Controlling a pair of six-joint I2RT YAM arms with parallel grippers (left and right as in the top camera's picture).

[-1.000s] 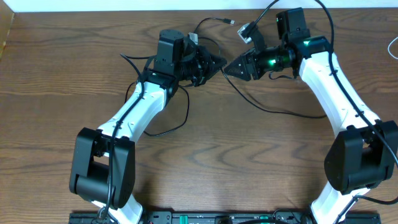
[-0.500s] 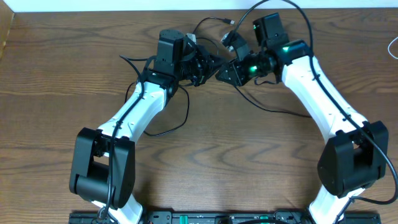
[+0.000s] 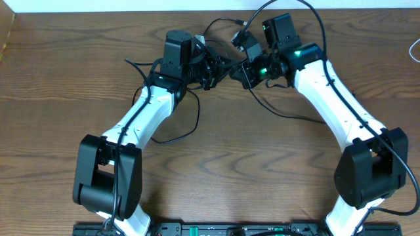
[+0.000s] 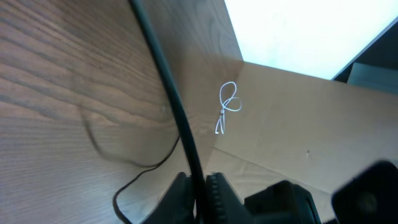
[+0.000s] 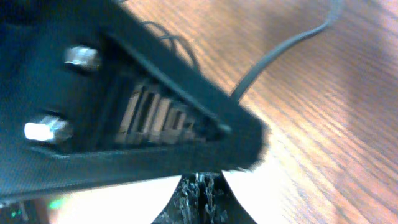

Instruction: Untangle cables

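Note:
The black cable [image 3: 195, 124] lies in loops on the wooden table, with a plug end [image 3: 240, 22] at the back. My left gripper [image 3: 225, 65] is shut on it; in the left wrist view the black cable [image 4: 166, 78] runs straight up from between the fingers [image 4: 200, 186]. My right gripper [image 3: 240, 71] sits tip to tip with the left one, fingers [image 5: 202, 190] together, and the black cable appears pinched between them. The left gripper's body [image 5: 155, 118] fills the right wrist view. The white cable [image 3: 414, 50] lies coiled at the far right edge and also shows in the left wrist view [image 4: 227, 107].
A thin black strand [image 3: 295, 117] trails across the table under the right arm. The thicker arm wires [image 3: 308, 8] arch over the back edge. A tan board [image 4: 298, 118] borders the table beside the white cable.
My right arm has swung left and a little back, bringing its gripper up against the left gripper. The left arm has stayed nearly still, holding the black cable.

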